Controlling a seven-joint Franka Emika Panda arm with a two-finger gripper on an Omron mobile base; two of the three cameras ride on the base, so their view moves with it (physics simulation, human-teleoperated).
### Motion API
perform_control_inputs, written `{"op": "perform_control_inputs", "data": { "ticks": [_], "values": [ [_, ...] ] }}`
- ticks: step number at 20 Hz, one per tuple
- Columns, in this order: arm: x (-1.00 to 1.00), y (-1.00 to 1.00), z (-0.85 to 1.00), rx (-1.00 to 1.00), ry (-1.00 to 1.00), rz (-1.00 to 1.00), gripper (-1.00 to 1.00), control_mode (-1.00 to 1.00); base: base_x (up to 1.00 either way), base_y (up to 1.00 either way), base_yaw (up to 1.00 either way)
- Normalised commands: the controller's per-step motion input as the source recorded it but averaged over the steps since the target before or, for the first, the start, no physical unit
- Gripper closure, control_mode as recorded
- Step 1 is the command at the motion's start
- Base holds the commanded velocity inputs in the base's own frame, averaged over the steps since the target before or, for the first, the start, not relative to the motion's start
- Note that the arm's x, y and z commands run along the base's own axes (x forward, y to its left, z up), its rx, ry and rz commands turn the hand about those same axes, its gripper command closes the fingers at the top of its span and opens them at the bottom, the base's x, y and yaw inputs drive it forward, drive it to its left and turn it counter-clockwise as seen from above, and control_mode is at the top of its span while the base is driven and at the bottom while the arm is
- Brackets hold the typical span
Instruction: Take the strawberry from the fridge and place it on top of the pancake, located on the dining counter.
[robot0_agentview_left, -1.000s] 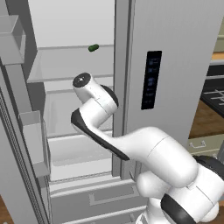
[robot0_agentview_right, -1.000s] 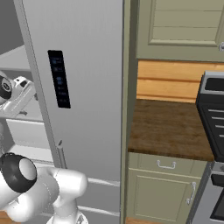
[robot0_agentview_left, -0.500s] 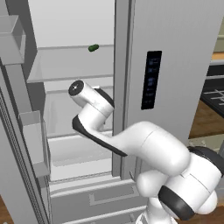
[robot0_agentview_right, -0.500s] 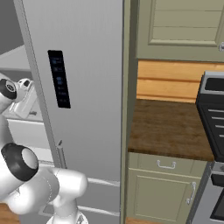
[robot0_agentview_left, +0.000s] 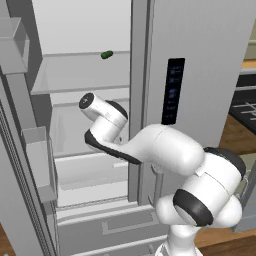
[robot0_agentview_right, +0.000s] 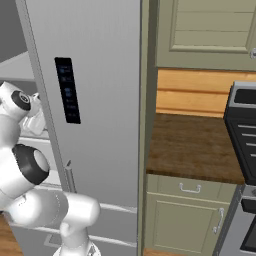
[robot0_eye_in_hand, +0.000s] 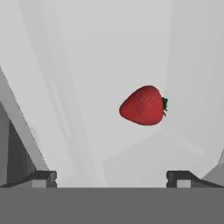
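Strawberry (robot0_eye_in_hand: 143, 106): glossy red, plump, tapered, green calyx at one end, lying on smooth white floor inside fridge (robot0_agentview_left: 210, 45), near rear corner. Gripper (robot0_eye_in_hand: 111, 177) spread wide, nothing held, dark fingertips (robot0_eye_in_hand: 41, 177) short of fruit, clear path between. Fridge: brushed grey steel, black control panel (robot0_agentview_left: 172, 91). Small dark green oblong item (robot0_agentview_left: 106, 54) on white shelf above arm. Wooden countertop (robot0_agentview_right: 200, 145) and sage cabinets (robot0_agentview_right: 192, 215) beside fridge.

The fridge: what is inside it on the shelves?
Inside the fridge, a small dark green item lies on the upper shelf. The strawberry lies on a white surface before the open gripper. The arm covers part of the lower shelf.
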Motion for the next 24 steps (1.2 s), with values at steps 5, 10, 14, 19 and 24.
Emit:
{"op": "perform_control_inputs", "data": {
  "ticks": [5, 10, 14, 19, 24],
  "values": [
    [0.46, 0.00, -0.14, -0.04, 0.01, 0.00, -1.00, -1.00, 0.00, 0.00, 0.00],
    [0.30, 0.00, -0.36, -0.05, 0.00, 0.00, -1.00, -1.00, 0.00, 0.00, 0.00],
    [0.29, 0.01, -0.31, -0.01, 0.00, 0.00, -1.00, -1.00, 0.00, 0.00, 0.00],
    [0.27, 0.15, -0.23, 0.00, 0.00, 0.00, -1.00, -1.00, 0.00, 0.00, 0.00],
    [0.01, 0.21, -0.65, 0.00, 0.01, 0.00, -1.00, -1.00, 0.00, 0.00, 0.00]
  ]
}}
